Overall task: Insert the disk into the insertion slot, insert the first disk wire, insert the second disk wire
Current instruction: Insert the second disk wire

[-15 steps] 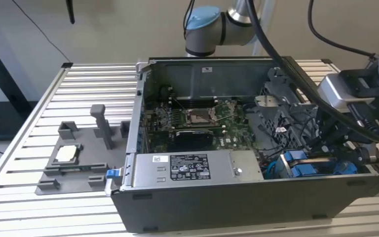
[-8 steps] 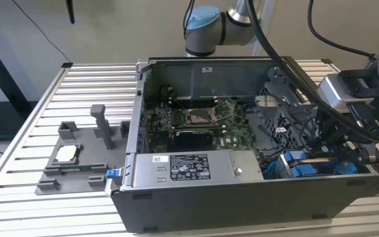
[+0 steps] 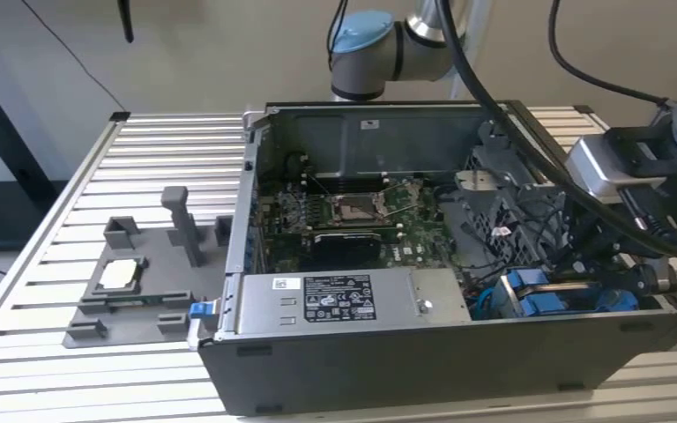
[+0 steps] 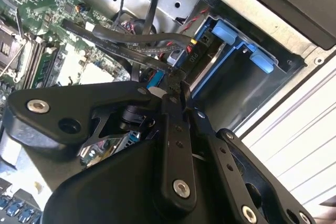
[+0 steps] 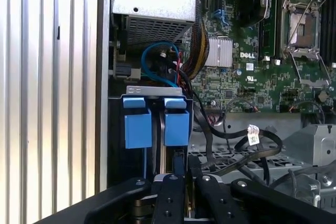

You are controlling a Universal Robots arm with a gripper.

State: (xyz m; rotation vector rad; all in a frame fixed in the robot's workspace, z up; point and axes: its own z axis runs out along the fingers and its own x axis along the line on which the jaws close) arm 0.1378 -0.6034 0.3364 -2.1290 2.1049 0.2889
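One silver-grey hard drive in blue plastic carrier, the disk, seated in the dark sheet-metal insertion slot; black gripper clenched on a thin black wire beside it; advisable: align connector squarely, press gently

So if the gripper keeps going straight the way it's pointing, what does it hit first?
Most likely the disk: in the first wrist view its blue carrier tabs sit right ahead of the gripper, seated in the insertion slot. Depth is unclear, so a black cable alongside might touch first.

An open computer case sits on a slatted table — beside it, a grey fixture holding a small chip.
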